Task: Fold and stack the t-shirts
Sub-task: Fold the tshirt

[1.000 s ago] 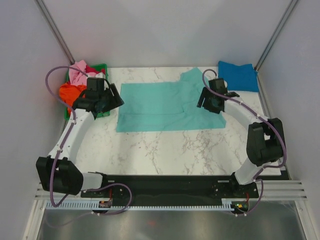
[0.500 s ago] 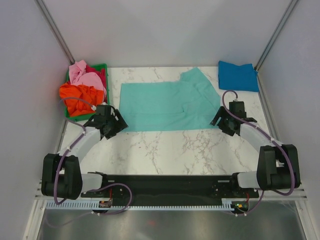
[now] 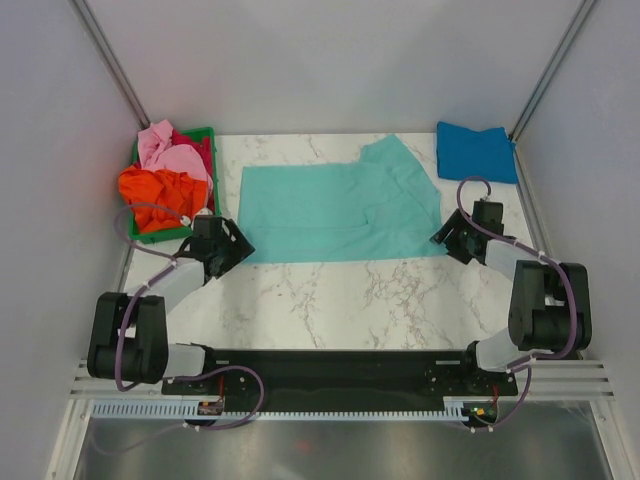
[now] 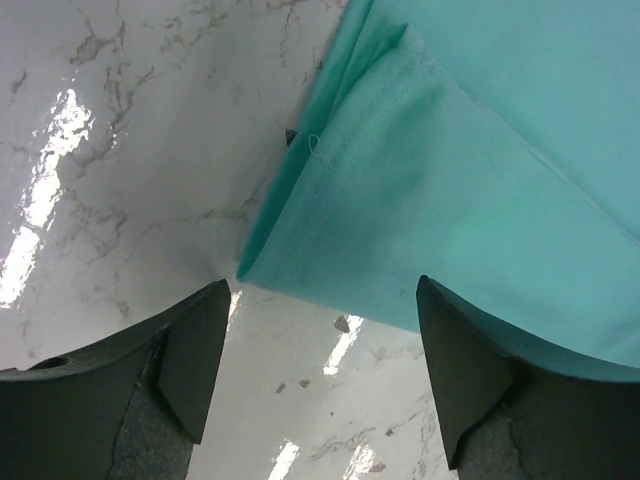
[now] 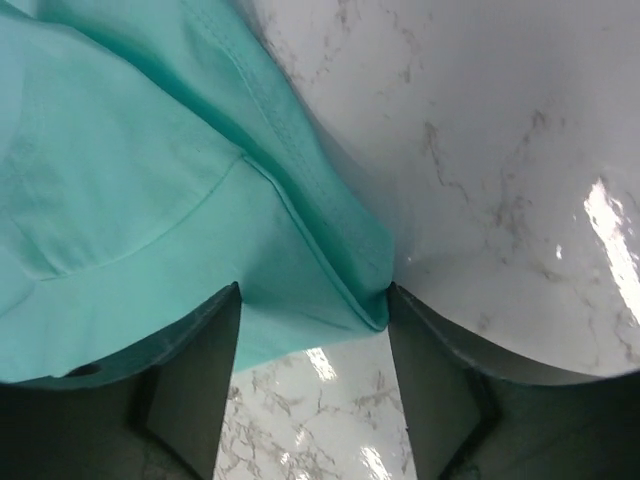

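A mint-teal t-shirt (image 3: 340, 212) lies spread flat mid-table. My left gripper (image 3: 236, 250) sits low at its near-left corner; in the left wrist view that gripper (image 4: 325, 375) is open, with the teal corner (image 4: 300, 270) just ahead of the fingers (image 4: 195, 355). My right gripper (image 3: 448, 240) is at the near-right corner, and in the right wrist view it (image 5: 312, 375) is open with the teal hem (image 5: 330, 300) lying between the fingertips (image 5: 430, 370), not pinched. A folded bright blue t-shirt (image 3: 476, 152) rests at the back right. Orange (image 3: 160, 195), pink (image 3: 165, 150) and red (image 3: 195, 145) t-shirts are heaped at the left.
A green plastic crate (image 3: 207, 132) at the back left holds the heaped shirts. White walls with metal corner posts close in the marble table (image 3: 330, 300). The black base rail (image 3: 340, 365) runs along the near edge.
Both arms came down from above the shirt to its two near corners. The shirt itself has barely shifted.
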